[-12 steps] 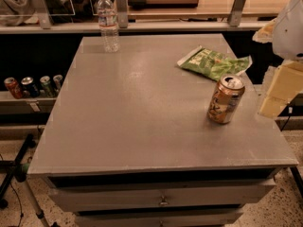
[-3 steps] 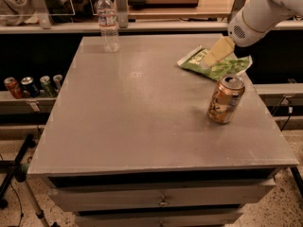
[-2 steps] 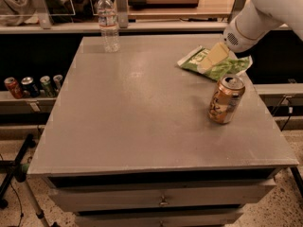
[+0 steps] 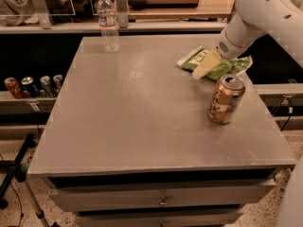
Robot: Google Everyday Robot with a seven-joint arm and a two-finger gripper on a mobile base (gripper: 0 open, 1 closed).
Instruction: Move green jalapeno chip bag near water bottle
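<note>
The green jalapeno chip bag [image 4: 228, 66] lies flat at the table's far right, crinkled and shiny with pale patches. My gripper [image 4: 203, 66] comes down from the white arm at the upper right and sits over the bag's left half, at or just above its surface, hiding its middle. The water bottle [image 4: 108, 22] stands upright at the table's far left corner, clear with a white cap, well apart from the bag.
An orange-brown drink can [image 4: 226, 100] stands upright just in front of the bag, near the right edge of the grey table [image 4: 142, 122]. Several cans [image 4: 33, 85] sit on a low shelf to the left. A railing and shelf run behind the table.
The arm has swung in from beside the table's right edge to over the chip bag, and over the last second the gripper has shifted down and left onto the bag. Bag, can and bottle have not moved.
</note>
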